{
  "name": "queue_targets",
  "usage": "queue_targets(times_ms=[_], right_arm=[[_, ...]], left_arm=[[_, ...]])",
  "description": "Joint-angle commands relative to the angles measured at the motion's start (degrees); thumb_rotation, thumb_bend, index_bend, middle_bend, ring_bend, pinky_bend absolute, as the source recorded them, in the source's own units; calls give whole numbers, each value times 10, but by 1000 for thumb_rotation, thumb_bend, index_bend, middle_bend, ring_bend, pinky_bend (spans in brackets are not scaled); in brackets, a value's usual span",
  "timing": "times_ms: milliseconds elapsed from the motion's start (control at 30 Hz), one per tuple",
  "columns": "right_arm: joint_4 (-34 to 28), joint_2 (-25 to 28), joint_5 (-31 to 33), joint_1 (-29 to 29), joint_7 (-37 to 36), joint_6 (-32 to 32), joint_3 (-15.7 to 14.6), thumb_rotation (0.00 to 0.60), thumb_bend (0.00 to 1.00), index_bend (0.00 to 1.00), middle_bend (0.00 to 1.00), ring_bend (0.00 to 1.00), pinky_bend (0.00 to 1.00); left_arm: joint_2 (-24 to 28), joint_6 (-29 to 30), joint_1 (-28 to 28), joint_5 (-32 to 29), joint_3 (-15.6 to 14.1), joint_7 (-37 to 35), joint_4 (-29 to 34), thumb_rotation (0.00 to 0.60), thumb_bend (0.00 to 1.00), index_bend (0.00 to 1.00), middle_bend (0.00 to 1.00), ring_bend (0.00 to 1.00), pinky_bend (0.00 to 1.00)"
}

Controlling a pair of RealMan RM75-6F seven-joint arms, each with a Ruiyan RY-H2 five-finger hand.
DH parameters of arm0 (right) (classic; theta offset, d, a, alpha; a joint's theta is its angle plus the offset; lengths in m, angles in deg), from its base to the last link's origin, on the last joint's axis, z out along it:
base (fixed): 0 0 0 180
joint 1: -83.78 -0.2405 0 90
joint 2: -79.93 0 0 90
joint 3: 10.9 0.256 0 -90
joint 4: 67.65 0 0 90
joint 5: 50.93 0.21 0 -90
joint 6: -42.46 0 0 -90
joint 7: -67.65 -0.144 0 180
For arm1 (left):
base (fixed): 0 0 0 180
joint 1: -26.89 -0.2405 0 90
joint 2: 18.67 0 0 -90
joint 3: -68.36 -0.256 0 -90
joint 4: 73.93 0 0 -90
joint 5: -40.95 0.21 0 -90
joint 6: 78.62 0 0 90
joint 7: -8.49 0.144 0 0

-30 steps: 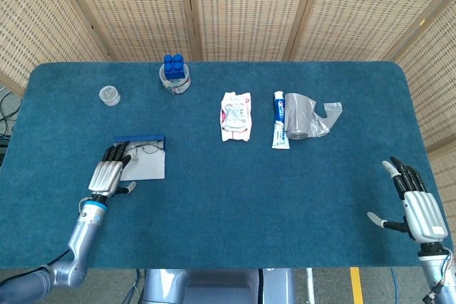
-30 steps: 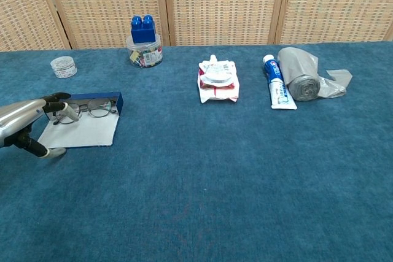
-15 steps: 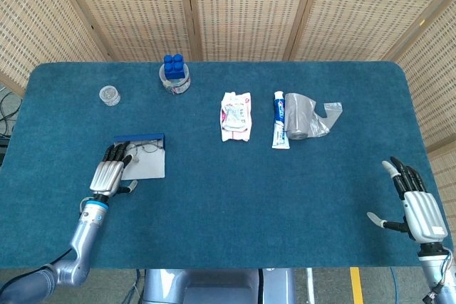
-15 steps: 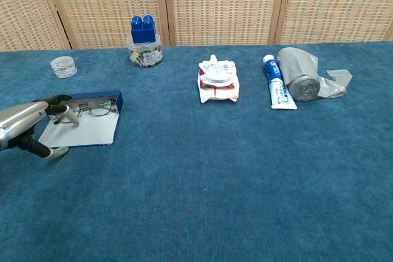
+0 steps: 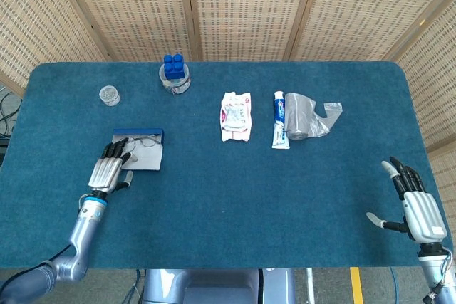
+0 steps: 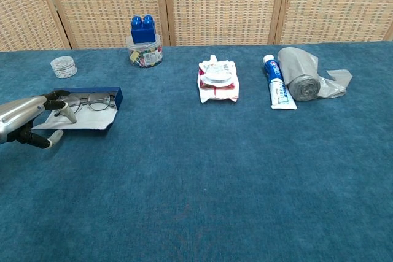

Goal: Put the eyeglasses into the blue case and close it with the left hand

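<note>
Left hand (image 6: 24, 121) cut off at frame edge; fingers (image 6: 58, 107) hide case (image 6: 92, 121) corner.

- counter (image 5: 235, 197) covered edge to edge in dark blue-teal carpet-like fabric
- woven wicker screen panels (image 5: 242, 5) in light wooden frames behind it
- grey floor, yellow stripe (image 5: 354, 286) at the near edge
- even, soft light

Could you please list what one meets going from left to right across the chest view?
Left hand → small clear jar → blue case holding the eyeglasses → jar with the blue block lid → white pouch → toothpaste tube → grey bag roll.
</note>
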Motion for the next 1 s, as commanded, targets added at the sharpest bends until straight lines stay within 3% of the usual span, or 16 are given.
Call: queue_targets(times_ms=[33, 367, 667, 733, 900, 1000], right_arm=[[0, 0, 0, 0, 0, 0, 0, 600, 0, 0, 0, 0, 0], [-1, 0, 1, -1, 1, -2, -1, 600, 0, 0, 0, 0, 0], [-2, 1, 2, -1, -2, -3, -1, 600, 0, 0, 0, 0, 0], [-3, 1, 2, -1, -3, -4, -1, 600, 0, 0, 0, 0, 0], [-4, 2, 3, -1, -9, -6, -1, 600, 0, 0, 0, 0, 0], [-4, 2, 3, -2, -10, -6, -1, 600, 0, 0, 0, 0, 0]], left_arm=[[5, -6, 5, -5, 7, 0, 2, 600, 538, 354, 0, 0, 0], [21, -52, 32, -43, 37, 10, -2, 600, 539, 367, 0, 0, 0], [11, -61, 43, -53, 43, 10, -14, 600, 540, 395, 0, 0, 0], [10, -53, 41, -48, 41, 7, -12, 600, 541, 430, 0, 0, 0], [15, -34, 33, -37, 36, -4, 1, 600, 541, 675, 0, 0, 0], [25, -21, 26, -33, 33, 0, 18, 600, 541, 727, 0, 0, 0]])
